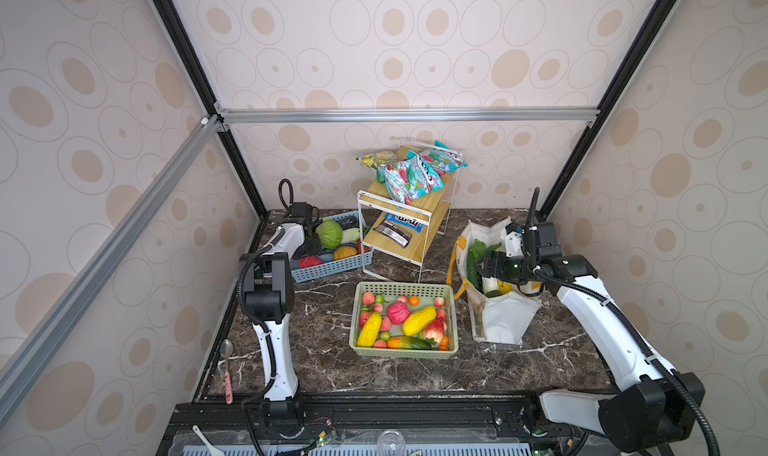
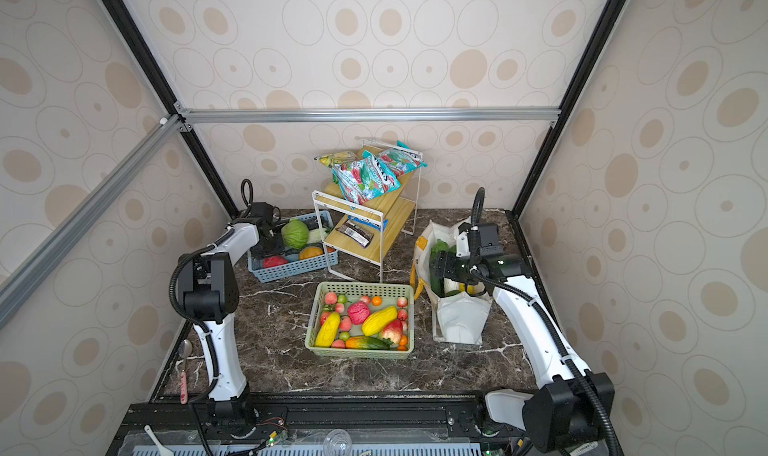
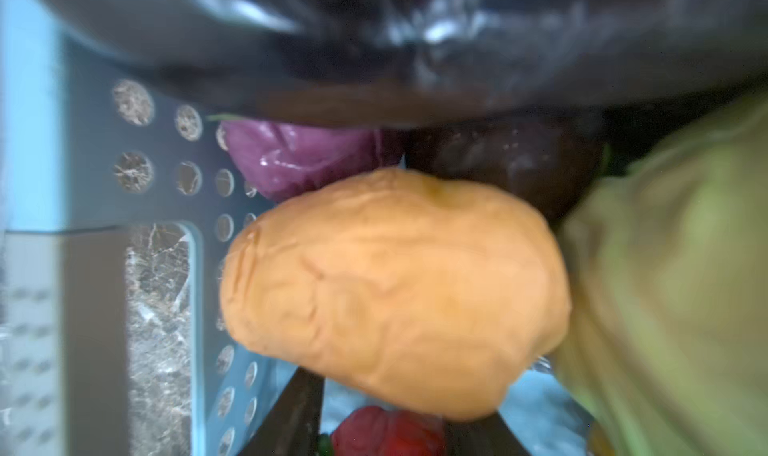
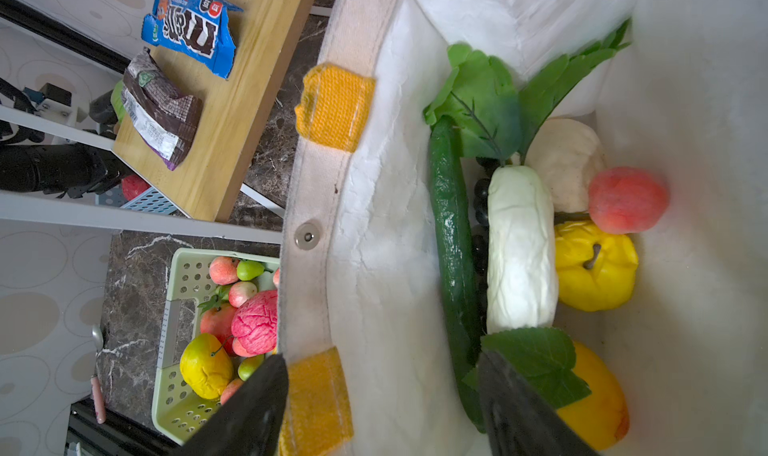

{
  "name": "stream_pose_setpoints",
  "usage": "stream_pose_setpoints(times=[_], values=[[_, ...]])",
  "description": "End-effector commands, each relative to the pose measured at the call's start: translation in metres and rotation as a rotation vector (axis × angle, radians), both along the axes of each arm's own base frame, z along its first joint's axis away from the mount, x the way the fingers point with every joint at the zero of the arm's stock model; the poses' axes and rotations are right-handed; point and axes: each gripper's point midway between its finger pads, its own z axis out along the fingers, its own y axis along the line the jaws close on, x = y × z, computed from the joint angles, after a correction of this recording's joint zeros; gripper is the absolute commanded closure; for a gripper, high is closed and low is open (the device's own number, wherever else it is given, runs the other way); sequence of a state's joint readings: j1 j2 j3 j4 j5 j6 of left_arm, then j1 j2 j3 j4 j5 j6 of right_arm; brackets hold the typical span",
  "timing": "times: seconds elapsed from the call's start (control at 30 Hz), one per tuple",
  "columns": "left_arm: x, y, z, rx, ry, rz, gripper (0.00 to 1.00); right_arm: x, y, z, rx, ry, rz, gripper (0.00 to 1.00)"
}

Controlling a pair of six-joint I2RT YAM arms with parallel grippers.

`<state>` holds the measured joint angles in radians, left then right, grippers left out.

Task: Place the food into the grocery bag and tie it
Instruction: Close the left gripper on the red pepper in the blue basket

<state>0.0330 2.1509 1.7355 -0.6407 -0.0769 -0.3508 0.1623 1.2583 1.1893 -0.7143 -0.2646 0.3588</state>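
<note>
The cucumber (image 4: 451,246) and white radish (image 4: 521,250) lie parallel, lengthwise in the grocery bag (image 4: 386,225); my right claw (image 4: 382,356) gapes astride its rim. I cannot tell whether my left claw (image 3: 390,397) grips.

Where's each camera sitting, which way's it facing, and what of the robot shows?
Top views: high at the front, looking down and back over the table; both arms show, left hand in the blue basket, right hand at the grocery bag.
Left wrist: inside that basket, close on a tan vegetable; fingertips show.
Right wrist: over the bag's mouth, looking in at the cucumber; two fingers show.
Shared: the green basket, in both top views and the right wrist view.
</note>
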Motion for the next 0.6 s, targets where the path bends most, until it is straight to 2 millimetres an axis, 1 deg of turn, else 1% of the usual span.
stream_pose_setpoints(times=[0.0,0.07,0.1,0.2,0.33,0.4,0.47,0.57], values=[[-0.006,-0.005,0.023,-0.021,-0.02,-0.015,0.56,-0.001,0.001,0.008,0.004,-0.014,-0.003,0.25],[-0.007,-0.006,0.025,-0.027,-0.024,-0.019,0.56,-0.001,0.001,0.007,0.004,-0.013,-0.003,0.25],[-0.007,-0.006,0.025,-0.027,-0.021,-0.022,0.54,-0.001,0.001,0.007,0.005,-0.012,-0.003,0.25],[-0.01,-0.001,0.032,0.003,-0.02,-0.016,0.44,-0.001,0.001,0.008,0.006,-0.015,-0.004,0.25],[-0.017,0.001,0.037,0.03,-0.008,-0.025,0.37,0.001,0.002,0.009,0.008,-0.016,-0.001,0.25],[-0.023,-0.006,0.035,0.022,0.006,-0.053,0.36,0.002,0.004,0.009,0.012,-0.014,0.0,0.25],[-0.029,-0.015,0.027,0.024,0.034,-0.094,0.35,0.004,0.006,0.009,0.016,-0.014,0.004,0.25],[-0.039,-0.017,0.014,0.043,0.088,-0.123,0.34,0.005,0.01,0.008,0.019,-0.01,0.011,0.25]])
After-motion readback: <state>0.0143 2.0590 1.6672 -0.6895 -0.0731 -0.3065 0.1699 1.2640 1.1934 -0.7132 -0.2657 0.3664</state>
